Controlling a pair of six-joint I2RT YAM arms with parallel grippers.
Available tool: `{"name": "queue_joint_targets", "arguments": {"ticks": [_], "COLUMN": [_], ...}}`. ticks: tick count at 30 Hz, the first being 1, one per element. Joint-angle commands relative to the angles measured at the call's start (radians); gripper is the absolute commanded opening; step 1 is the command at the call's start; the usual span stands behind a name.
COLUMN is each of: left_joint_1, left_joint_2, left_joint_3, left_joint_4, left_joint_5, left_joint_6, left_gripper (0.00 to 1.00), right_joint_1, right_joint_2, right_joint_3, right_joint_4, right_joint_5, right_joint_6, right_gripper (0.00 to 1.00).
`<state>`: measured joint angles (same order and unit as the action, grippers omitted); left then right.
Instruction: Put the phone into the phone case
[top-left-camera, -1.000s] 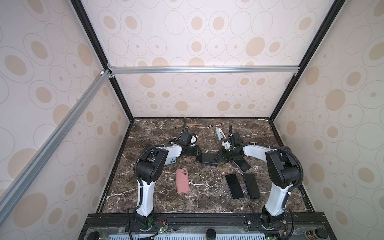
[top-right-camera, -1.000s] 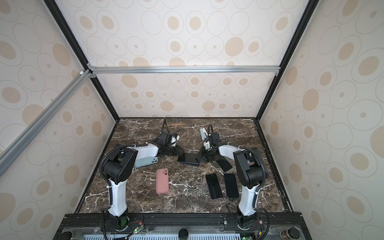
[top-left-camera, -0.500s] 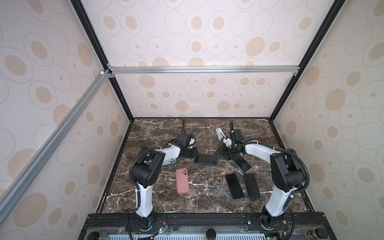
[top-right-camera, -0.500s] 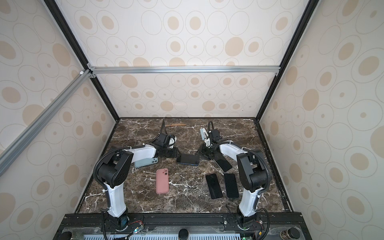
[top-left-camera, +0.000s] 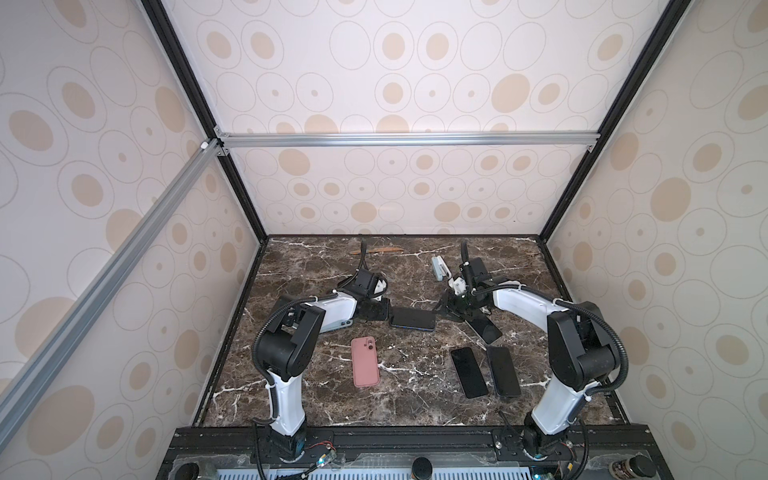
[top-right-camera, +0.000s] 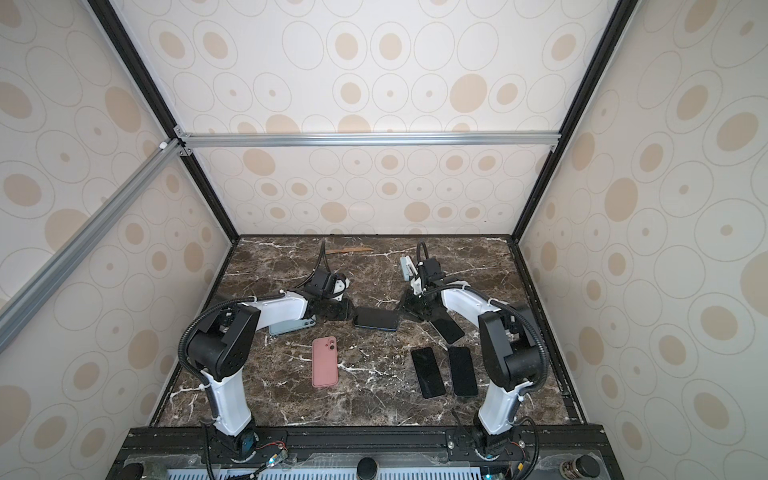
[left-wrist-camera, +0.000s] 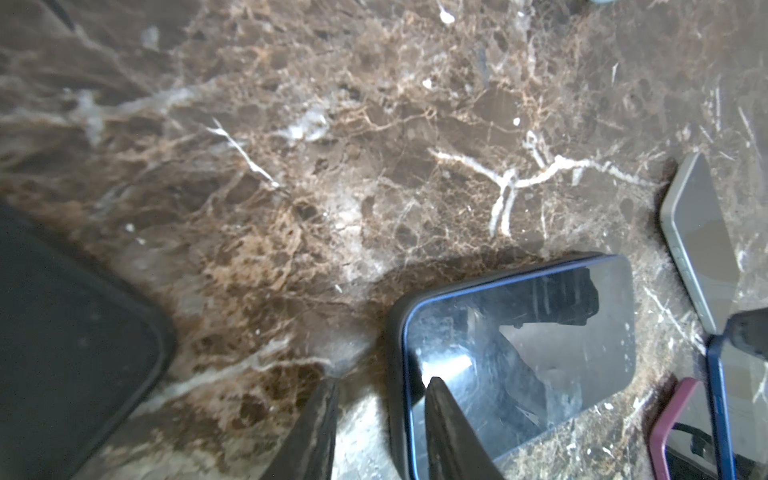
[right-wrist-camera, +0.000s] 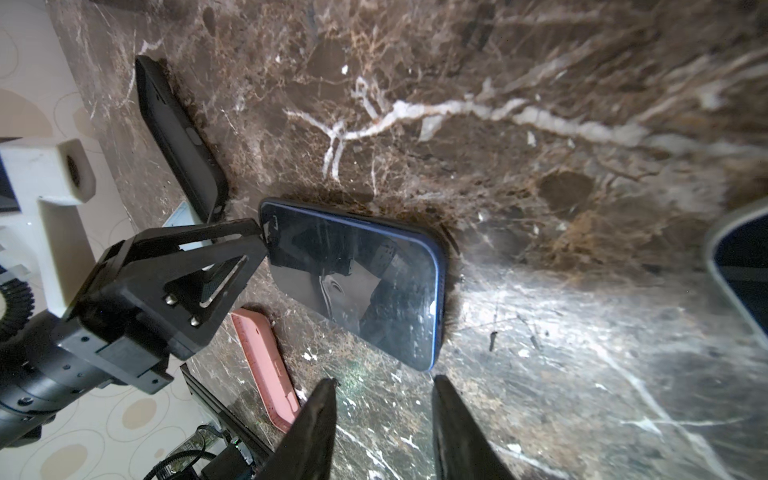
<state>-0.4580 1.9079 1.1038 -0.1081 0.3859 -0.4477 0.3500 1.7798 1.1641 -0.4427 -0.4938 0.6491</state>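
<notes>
Blue-edged phone (top-left-camera: 412, 319) lies flat on the marble top (left-wrist-camera: 374, 166), screen up. Its long axis runs L gripper → R gripper, one short end twd each.

Dark case (left-wrist-camera: 395, 332): rim wraps the corner at the L fingers. Seated all round? Prob. not, view too glary to say.

L gripper (left-wrist-camera: 382, 380): jaws part-open, gripping nothing. They straddle that corner, one finger over the glass, the other just outside the rim.

R gripper (right-wrist-camera: 384, 378): jaws part-open, empty. Far short end sits just ahead of the tips, apart from them.

L is nearer. Next move likely a push along the long axis, w/ R as backstop.
</notes>
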Motion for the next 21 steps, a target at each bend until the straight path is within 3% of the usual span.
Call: {"name": "queue_joint_targets", "arguments": {"ticks": [1,21], "left_joint_1": [0.002,0.0], "left_joint_2": [0.029,0.051], "left_joint_3": [-0.017,-0.042], "left_joint_4": [-0.045,-0.019], "left_joint_5": [0.04,0.11], "left_joint_6": [0.008,-0.001], "left_gripper": [0.33,0.2], "right_joint_1": [0.011,0.048], "right_joint_2": [0.04,0.17], "right_joint_3": [-0.015,0.009], "right_joint_4": [-0.001,0.05], "right_joint_5": [-0.002,-0.054], "right_joint_6": [0.011,0.023], "right_gripper": [0.34,0.18]}}
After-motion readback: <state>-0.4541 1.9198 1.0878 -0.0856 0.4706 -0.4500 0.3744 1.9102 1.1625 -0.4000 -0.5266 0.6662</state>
